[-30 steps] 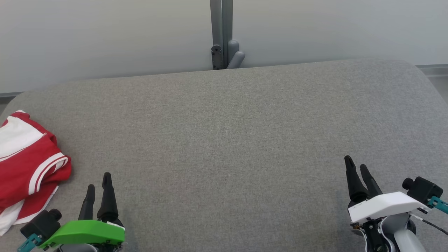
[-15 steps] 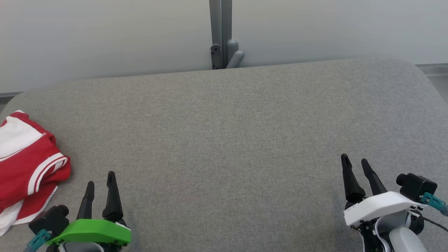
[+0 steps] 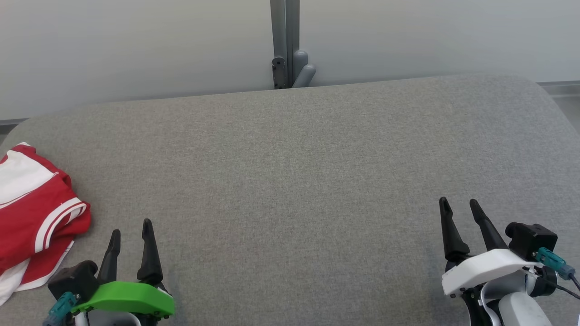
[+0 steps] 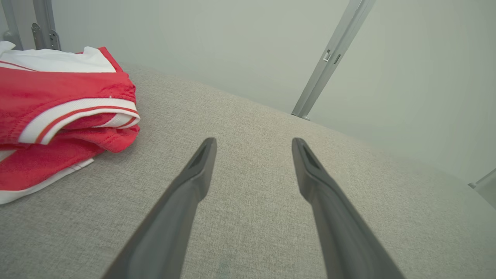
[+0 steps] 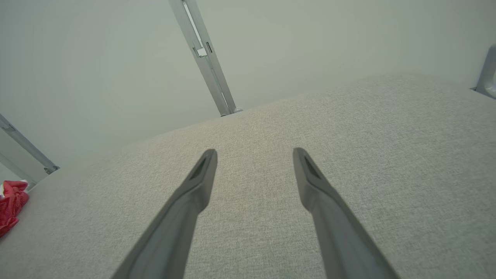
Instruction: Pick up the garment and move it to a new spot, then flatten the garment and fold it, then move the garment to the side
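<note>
A red garment [image 3: 31, 217] with white panels and stripes lies bunched at the far left edge of the grey padded table [image 3: 290, 172]. In the left wrist view the garment [image 4: 58, 112] sits to the left of the fingers, apart from them. My left gripper [image 3: 130, 228] hovers at the lower left, just right of the garment, open and holding nothing. At the lower right my right gripper [image 3: 458, 203] stands open over bare fabric, also holding nothing. The right wrist view catches a small piece of the garment [image 5: 11, 205] far off to its left.
A grey metal post [image 3: 285, 43] with a bracket rises behind the table's back edge against a pale wall. The table's rounded corners show at the back left and back right.
Both grippers have stayed nearly in place and turned a little. The garment has not moved.
</note>
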You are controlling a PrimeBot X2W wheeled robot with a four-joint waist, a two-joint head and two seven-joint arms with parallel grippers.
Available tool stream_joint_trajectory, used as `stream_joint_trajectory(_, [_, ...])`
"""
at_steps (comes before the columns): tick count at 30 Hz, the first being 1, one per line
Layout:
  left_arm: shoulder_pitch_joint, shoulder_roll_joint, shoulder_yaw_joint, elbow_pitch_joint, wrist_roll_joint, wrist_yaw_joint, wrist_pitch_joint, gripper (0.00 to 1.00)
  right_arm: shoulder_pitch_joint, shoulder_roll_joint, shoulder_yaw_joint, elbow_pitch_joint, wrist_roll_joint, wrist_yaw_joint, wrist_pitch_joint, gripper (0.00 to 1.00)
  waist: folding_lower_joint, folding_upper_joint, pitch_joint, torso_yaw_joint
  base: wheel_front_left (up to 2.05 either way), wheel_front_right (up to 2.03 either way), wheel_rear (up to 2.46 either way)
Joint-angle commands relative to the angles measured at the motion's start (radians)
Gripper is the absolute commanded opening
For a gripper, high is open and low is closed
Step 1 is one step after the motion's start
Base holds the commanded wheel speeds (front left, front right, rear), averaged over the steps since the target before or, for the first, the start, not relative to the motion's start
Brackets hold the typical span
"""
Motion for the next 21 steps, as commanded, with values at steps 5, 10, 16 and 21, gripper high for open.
stream_joint_trajectory(5, [-0.014,0.008,-0.001,0.008,0.074,0.013,-0.021,1.0,-0.002,-0.002,0.015,-0.005,-0.073,0.001,-0.024,1.0,-0.0001,0.0,-0.001,0.001,0.0,0.0,0.0])
stream_joint_trajectory(10, [-0.004,0.009,-0.006,0.013,0.118,0.018,-0.031,1.0,0.003,-0.008,0.025,-0.002,-0.112,0.0,-0.036,1.0,-0.0001,0.0,-0.004,0.003,0.0,0.0,0.0])
stream_joint_trajectory(16, [0.004,0.009,-0.01,0.022,0.17,0.028,-0.044,1.0,0.008,-0.008,0.028,0.002,-0.162,0.0,-0.048,1.0,-0.0001,0.0,-0.005,0.005,0.0,0.0,0.0])
stream_joint_trajectory(21, [0.009,0.009,-0.012,0.025,0.21,0.035,-0.054,1.0,0.01,-0.007,0.031,0.009,-0.202,0.0,-0.059,1.0,-0.0001,0.0,-0.005,0.006,0.0,0.0,0.0])
